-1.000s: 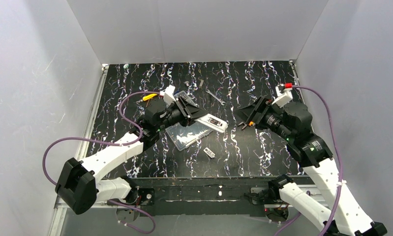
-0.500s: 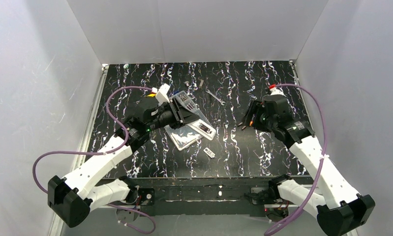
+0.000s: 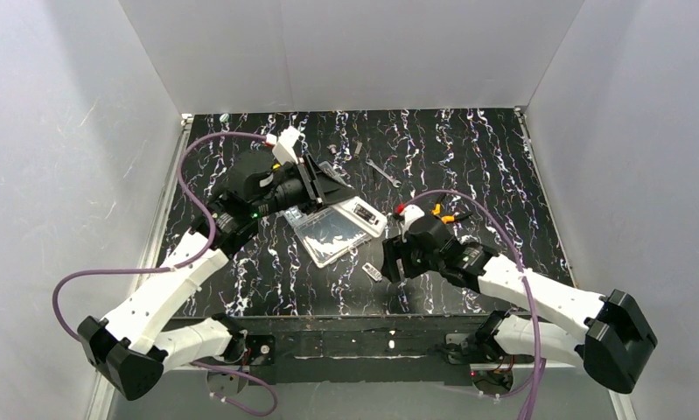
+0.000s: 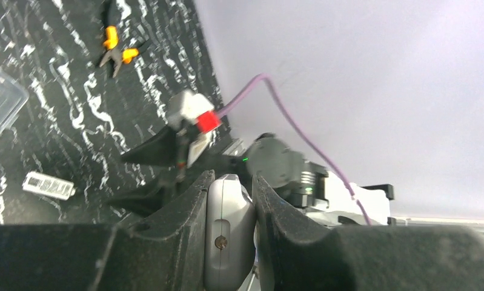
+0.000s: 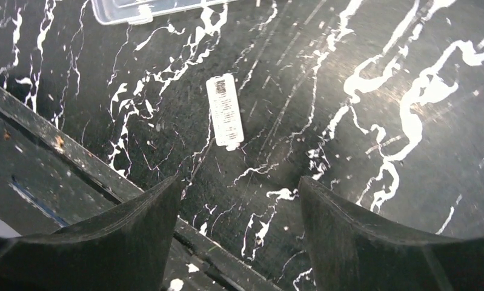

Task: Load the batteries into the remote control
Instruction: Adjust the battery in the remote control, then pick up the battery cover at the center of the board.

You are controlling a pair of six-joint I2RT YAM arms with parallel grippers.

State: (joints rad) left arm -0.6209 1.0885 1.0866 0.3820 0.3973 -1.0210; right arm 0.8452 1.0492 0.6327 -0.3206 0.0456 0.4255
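Left gripper [image 4: 233,182] is clamped on the remote [image 4: 228,233], which sits between its fingers, off the table. Right gripper [image 5: 238,188] is wide open and empty, low over the table [image 5: 360,121]. A small white piece [image 5: 225,119] lies flat just ahead of its fingertips, nearer the left-of-view one. Battery cover, I think, but it's too small to be sure. To do it well: centre on the piece, turn the jaws across its narrow width, and go right down before closing, since it's thin and could skate. Print on the piece is unreadable; no brand visible.
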